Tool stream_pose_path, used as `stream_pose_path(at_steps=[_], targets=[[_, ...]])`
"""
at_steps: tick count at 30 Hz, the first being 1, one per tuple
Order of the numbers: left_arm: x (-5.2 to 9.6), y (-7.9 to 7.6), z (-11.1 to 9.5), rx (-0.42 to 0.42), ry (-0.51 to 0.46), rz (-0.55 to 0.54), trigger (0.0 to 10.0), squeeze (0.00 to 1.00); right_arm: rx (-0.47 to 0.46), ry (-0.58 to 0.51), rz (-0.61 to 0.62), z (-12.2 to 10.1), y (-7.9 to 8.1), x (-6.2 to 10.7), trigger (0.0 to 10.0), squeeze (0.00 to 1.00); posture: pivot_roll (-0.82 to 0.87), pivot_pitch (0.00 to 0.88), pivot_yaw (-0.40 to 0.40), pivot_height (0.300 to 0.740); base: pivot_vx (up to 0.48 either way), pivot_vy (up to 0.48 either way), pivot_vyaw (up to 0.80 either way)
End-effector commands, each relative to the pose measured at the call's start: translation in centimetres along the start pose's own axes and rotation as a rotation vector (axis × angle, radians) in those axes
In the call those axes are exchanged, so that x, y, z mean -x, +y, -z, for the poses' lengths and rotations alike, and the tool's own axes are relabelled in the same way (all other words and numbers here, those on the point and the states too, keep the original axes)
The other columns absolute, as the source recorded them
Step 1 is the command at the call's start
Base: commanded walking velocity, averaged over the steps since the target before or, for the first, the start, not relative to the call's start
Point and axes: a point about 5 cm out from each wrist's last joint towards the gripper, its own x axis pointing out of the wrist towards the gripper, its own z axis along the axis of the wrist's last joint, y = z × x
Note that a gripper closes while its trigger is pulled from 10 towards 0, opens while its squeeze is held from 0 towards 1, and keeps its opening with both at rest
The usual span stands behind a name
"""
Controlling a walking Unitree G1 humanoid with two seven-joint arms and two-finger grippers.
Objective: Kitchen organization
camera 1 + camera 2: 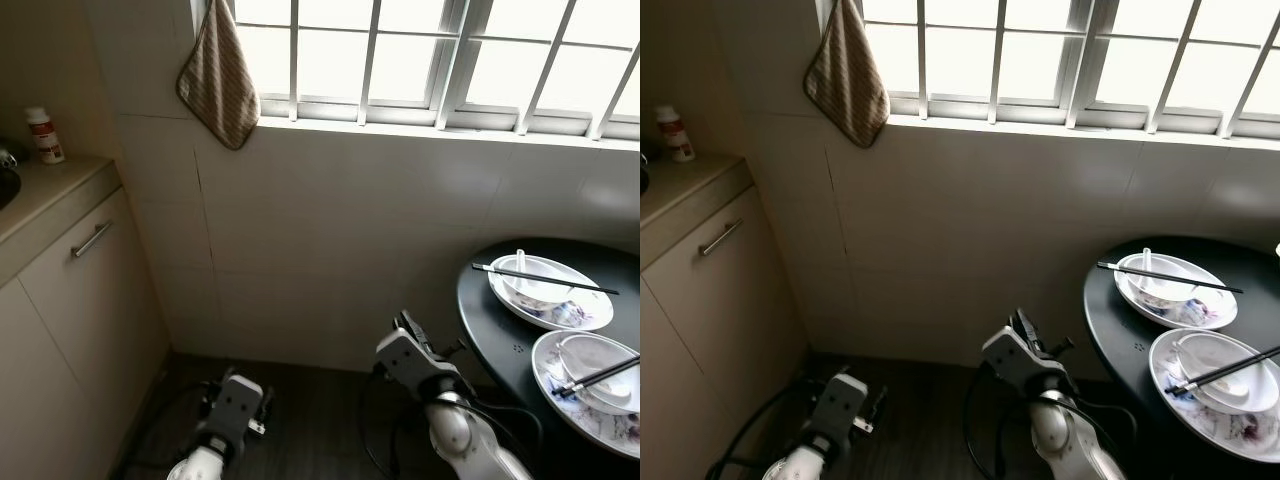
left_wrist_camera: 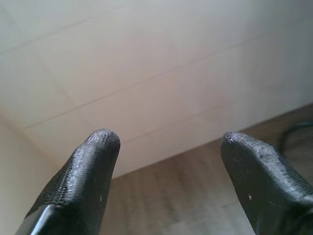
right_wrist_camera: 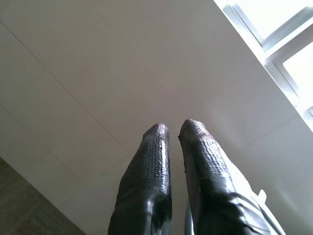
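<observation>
Over at about 3 o'clock in the head view sits the round black surface, glossy and dark, and it's carrying the stuff this job is really about. Biggest worry imo: both plates sit near the rim, and the chopsticks are just resting loose across the bowls. Bump the surface with an arm while closing in, or tilt a plate on the lift, and those thin sticks could roll straight off onto the floor. The glazed ware looks slick too, so a two-finger pinch could slip.

Going down in size: the beige cabinet at 9 o'clock, flat door with a metal bar handle. Then the striped cloth hanging at 11 o'clock, soft and floppy. Then the far plate and the near plate, white with a bluish pattern, each holding a white bowl. Far chopsticks, near chopsticks, black and skinny. A small white bottle with a red label sits at 10 o'clock.

Left hand is spread wide, holding nothing, low at 7 o'clock. Right hand is nearly pinched together, also holding nothing, aimed at the tiled wall.
</observation>
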Motion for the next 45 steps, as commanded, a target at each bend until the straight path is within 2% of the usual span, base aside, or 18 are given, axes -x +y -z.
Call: stream_pose_path(at_steps=[1, 2, 3, 5, 6, 9, 14, 18, 21, 23, 24, 26, 31, 40, 45], targets=[[-0.2, -0.9, -0.3, 0.013, -0.011, 0.026, 10.0, 0.00, 0.028, 0.105, 0.050, 2.0, -1.1, 0.2, 10.0, 0.00, 0.02, 0.000, -0.043, 0.740, 0.000, 0.000, -0.64], [-0.2, -0.9, -0.3, 0.013, -0.010, 0.027, 10.0, 0.00, 0.031, 0.114, 0.054, 2.1, -1.2, 0.2, 10.0, 0.00, 0.02, 0.000, -0.043, 0.740, 0.000, 0.000, -0.64], [-0.3, -0.9, -0.3, 0.012, -0.010, 0.028, 10.0, 0.00, 0.047, 0.166, 0.114, 3.0, -2.0, 0.3, 10.0, 0.00, 0.02, 0.000, -0.042, 0.740, 0.000, 0.000, -0.76], [-0.3, -0.9, -0.3, 0.011, -0.010, 0.029, 10.0, 0.00, 0.101, 0.182, 0.149, 3.3, -2.6, 0.3, 10.0, 0.00, 0.02, 0.000, -0.041, 0.740, 0.000, 0.000, -0.76], [-0.3, -0.9, -0.3, 0.012, -0.010, 0.030, 10.0, 0.00, 0.161, 0.193, 0.174, 3.6, -3.1, 0.3, 10.0, 0.00, 0.01, 0.000, -0.040, 0.740, 0.000, 0.000, -0.74], [-0.3, -0.8, -0.2, 0.012, -0.010, 0.031, 10.0, 0.00, 0.161, 0.209, 0.184, 3.8, -3.3, 0.3, 10.0, 0.00, 0.01, 0.000, -0.039, 0.740, 0.000, 0.000, -0.73], [-0.5, -0.8, -0.3, 0.010, -0.012, 0.033, 10.0, 0.00, 0.228, 0.174, 0.156, 3.5, -3.1, -0.1, 10.0, 0.00, 0.01, 0.000, -0.037, 0.740, 0.000, 0.000, -0.11], [-0.5, -0.7, -0.3, 0.010, -0.014, 0.032, 10.0, 0.00, 0.247, 0.140, 0.127, 3.1, -2.7, -0.3, 10.0, 0.00, 0.02, 0.000, -0.038, 0.740, 0.000, 0.000, 0.00], [-0.6, -0.7, -0.3, 0.011, -0.014, 0.032, 10.0, 0.00, 0.245, 0.168, 0.130, 3.3, -2.6, -0.3, 10.0, 0.00, 0.02, 0.000, -0.038, 0.740, 0.000, 0.000, 0.00], [-0.6, -0.7, -0.3, 0.012, -0.014, 0.031, 10.0, 0.00, 0.185, 0.194, 0.123, 3.8, -2.8, -0.3, 10.0, 0.00, 0.02, 0.000, -0.038, 0.740, 0.000, 0.000, 0.00], [-0.6, -0.6, -0.4, 0.012, -0.015, 0.031, 10.0, 0.00, 0.138, 0.189, 0.137, 3.8, -3.0, -0.2, 10.0, 1.00, 0.02, 0.000, -0.038, 0.740, 0.000, 0.000, 0.00], [-0.6, -0.6, -0.4, 0.012, -0.015, 0.030, 10.0, 0.00, 0.113, 0.177, 0.114, 3.7, -3.1, -0.3, 10.0, 1.00, 0.02, 0.000, -0.036, 0.740, 0.000, 0.000, 0.00], [-0.7, -0.6, -0.4, 0.013, -0.015, 0.030, 10.0, 0.00, 0.168, 0.200, 0.105, 4.1, -3.2, -0.5, 10.0, 1.00, 0.02, 0.000, -0.037, 0.740, 0.000, 0.000, 0.00], [-0.7, -0.6, -0.4, 0.013, -0.015, 0.030, 10.0, 0.00, 0.184, 0.244, 0.055, 5.0, -3.0, -0.3, 10.0, 1.00, 0.02, 0.000, -0.038, 0.740, 0.000, 0.000, 0.00], [-0.7, -0.6, -0.3, 0.014, -0.014, 0.031, 10.0, 0.00, 0.204, 0.277, 0.041, 6.0, -3.5, 0.0, 10.0, 1.00, 0.01, 0.000, -0.037, 0.740, 0.000, 0.000, 0.00]])
